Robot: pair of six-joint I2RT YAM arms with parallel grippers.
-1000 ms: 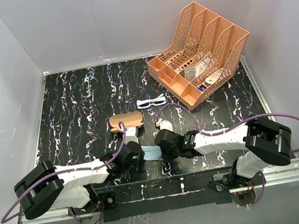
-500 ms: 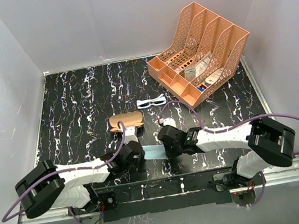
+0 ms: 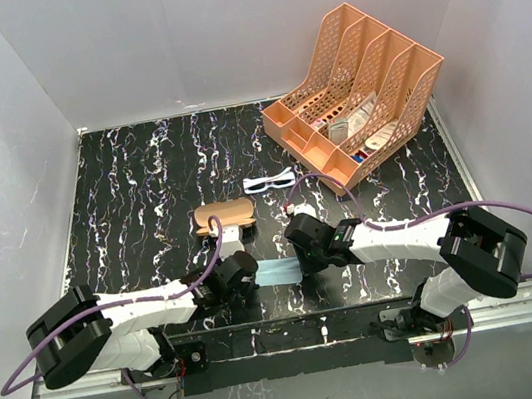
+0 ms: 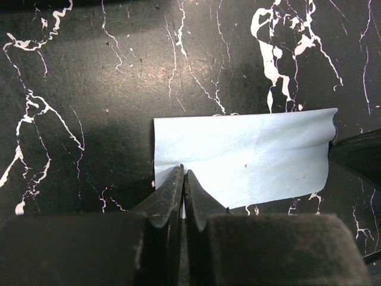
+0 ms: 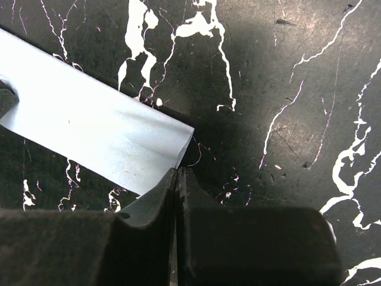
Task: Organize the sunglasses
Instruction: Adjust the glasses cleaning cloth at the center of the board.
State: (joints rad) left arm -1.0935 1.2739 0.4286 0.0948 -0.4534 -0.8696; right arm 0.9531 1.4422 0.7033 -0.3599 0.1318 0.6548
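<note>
Nearest to me, both arms are low over the front strip of the table [image 3: 141,179], with a light blue cloth [image 3: 279,271] stretched flat between them. My left tool [image 4: 183,170] is pinched fully shut on the cloth's near edge, close to its left corner. My right tool [image 5: 177,170] is just as tight, closed on the corner at the opposite end. In both wrist views the cloth lies smooth against the black marbled top, with only a slight ripple along one short edge.

Just past the left tool there's a brown case [image 3: 223,214] lying crosswise. From above I can't tell if the tool's wrist touches it or only overlaps it.

Farther back and a bit to the right are the sunglasses [image 3: 270,181], white frame and bluish lenses, sitting on the table between the case and the orange rack [image 3: 356,94]. They're near the rack's front corner and well apart from both tools. The rack stands at the far right with some small bits in its slots, too small to make out.
</note>
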